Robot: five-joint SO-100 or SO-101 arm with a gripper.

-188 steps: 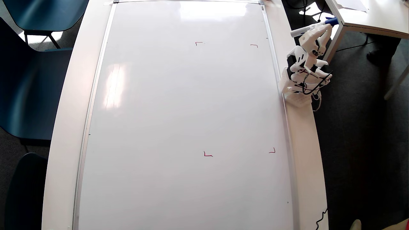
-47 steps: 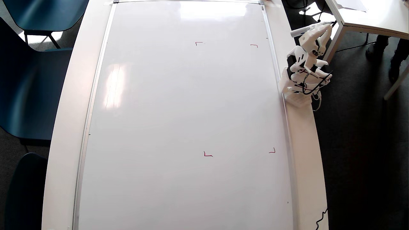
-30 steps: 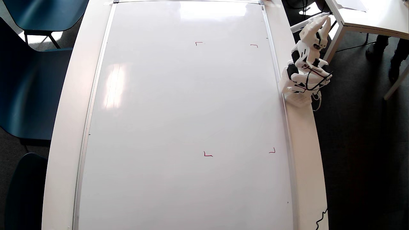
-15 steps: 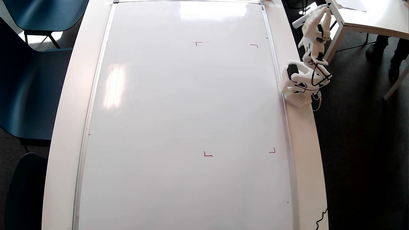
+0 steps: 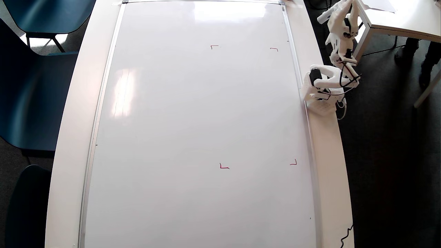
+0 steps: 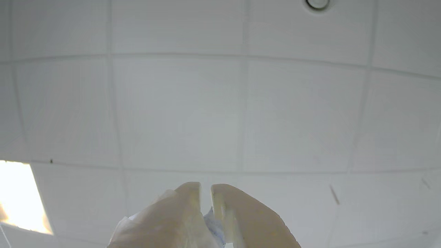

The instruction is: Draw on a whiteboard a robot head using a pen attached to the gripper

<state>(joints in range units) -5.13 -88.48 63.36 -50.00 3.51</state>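
The whiteboard [image 5: 193,131] lies flat along nearly the whole table, blank apart from four small red corner marks [image 5: 224,166] toward its right side, which look set out to frame the drawing; no robot head is on it yet. The arm's perforated base [image 5: 322,103] sits just off the board's right edge, within reach of that frame. The gripper [image 5: 344,8] is reared up at far right, facing ceiling tiles [image 6: 179,110] in the wrist view, fingers nearly together, clamped around the pen [image 5: 323,16].
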